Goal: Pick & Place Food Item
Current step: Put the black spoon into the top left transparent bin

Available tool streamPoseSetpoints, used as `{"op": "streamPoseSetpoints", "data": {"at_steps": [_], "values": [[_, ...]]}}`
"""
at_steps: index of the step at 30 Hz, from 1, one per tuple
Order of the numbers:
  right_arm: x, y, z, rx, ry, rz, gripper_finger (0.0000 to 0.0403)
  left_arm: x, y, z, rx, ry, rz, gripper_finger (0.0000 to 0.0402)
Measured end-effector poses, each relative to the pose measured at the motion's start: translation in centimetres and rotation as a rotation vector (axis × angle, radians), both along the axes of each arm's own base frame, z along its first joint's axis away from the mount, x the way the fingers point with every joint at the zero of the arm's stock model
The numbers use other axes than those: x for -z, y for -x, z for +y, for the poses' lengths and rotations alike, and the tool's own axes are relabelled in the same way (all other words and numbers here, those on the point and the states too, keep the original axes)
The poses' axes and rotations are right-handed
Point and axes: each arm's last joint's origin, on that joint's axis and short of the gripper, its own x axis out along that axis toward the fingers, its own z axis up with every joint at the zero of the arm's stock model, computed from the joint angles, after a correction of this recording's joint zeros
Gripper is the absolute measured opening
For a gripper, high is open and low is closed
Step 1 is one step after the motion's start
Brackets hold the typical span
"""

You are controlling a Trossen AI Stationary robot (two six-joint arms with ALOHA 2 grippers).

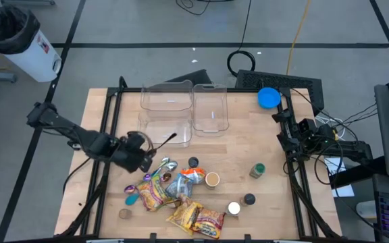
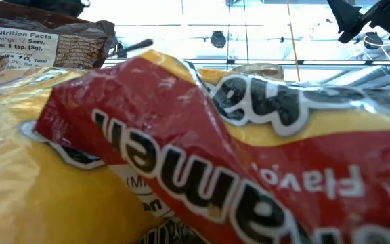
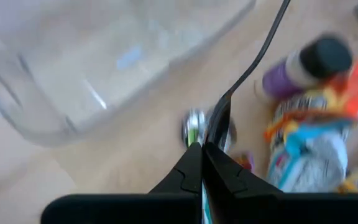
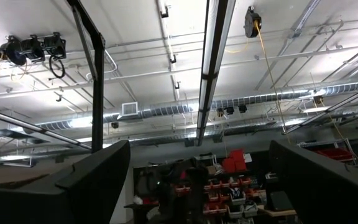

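Observation:
My left gripper (image 1: 150,154) is at the table's left middle, shut on a thin black plastic utensil (image 1: 167,140) that juts toward the clear containers (image 1: 167,128). It also shows in the left wrist view (image 3: 202,152). A pile of food items lies to the near right: yellow-red snack bags (image 1: 194,217), a white-orange packet (image 1: 189,177), a purple bottle (image 3: 303,62) and small jars. My right gripper (image 4: 207,186) is open and empty, parked at the table's right edge (image 1: 296,135) and pointing up at the ceiling. My left gripper pinches the black utensil between its two shut fingers at its wider end (image 3: 217,121). The thin handle (image 3: 260,50) runs on past the fingertips, at a sharp angle to them. The fingers slant down from the table's left. The utensil appears held above the wood.
Three clear plastic containers (image 1: 210,108) stand at the table's far middle. A blue lid (image 1: 269,98) lies at the far right. A green-capped jar (image 1: 256,170) and small cups stand right of the pile. A snack bag (image 2: 195,149) blocks most of the low view.

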Motion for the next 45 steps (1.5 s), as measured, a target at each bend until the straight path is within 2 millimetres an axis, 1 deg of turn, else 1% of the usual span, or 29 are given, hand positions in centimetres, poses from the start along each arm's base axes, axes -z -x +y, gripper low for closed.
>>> {"op": "streamPoseSetpoints", "data": {"at_steps": [6, 10, 16, 21, 23, 25, 29, 32, 35, 38, 40, 45], "values": [[0.0, 0.0, 0.0, 0.000, 0.000, 0.000, 0.0380, -3.3, -1.7, 3.4, 0.071, -0.194, -0.023, 0.0002], [0.0, 0.0, 0.0, 0.000, 0.000, 0.000, 0.0380, -4.8, -2.1, 6.2, 0.095, -0.311, 0.015, 0.0002], [0.0, 0.0, 0.0, 0.000, 0.000, 0.000, 0.0380, -5.5, -1.7, 11.0, 0.085, -0.564, 0.202, 0.0002], [0.0, 0.0, 0.0, 0.000, 0.000, 0.000, 0.0380, -5.4, -2.4, 14.9, 0.121, -0.665, 0.289, 0.0003], [0.0, 0.0, 0.0, 0.000, 0.000, 0.001, 0.0380, -5.0, -3.0, 16.5, 0.148, -0.688, 0.319, 0.0002], [0.0, 0.0, 0.0, 0.000, 0.000, 0.000, 0.0380, -4.2, -3.6, 18.0, 0.177, -0.684, 0.356, 0.0003], [0.0, 0.0, 0.0, 0.000, 0.000, 0.000, 0.0380, -1.7, -4.8, 21.0, 0.245, -0.629, 0.435, 0.0002], [0.0, 0.0, 0.0, 0.000, 0.000, 0.001, 0.0380, 0.6, -5.2, 23.1, 0.282, -0.535, 0.475, 0.0004], [0.0, 0.0, 0.0, 0.000, 0.000, 0.000, 0.0380, 2.6, -5.4, 25.0, 0.277, -0.468, 0.506, 0.0003], [0.0, 0.0, 0.0, 0.000, 0.000, 0.000, 0.0380, 4.3, -5.6, 26.2, 0.259, -0.428, 0.539, 0.0003], [0.0, 0.0, 0.0, 0.000, 0.000, 0.000, 0.0380, 5.1, -5.7, 26.7, 0.251, -0.408, 0.555, 0.0011], [0.0, 0.0, 0.0, 0.000, 0.000, 0.001, 0.0380, 5.9, -6.1, 26.9, 0.250, -0.415, 0.600, 0.0045]]}}
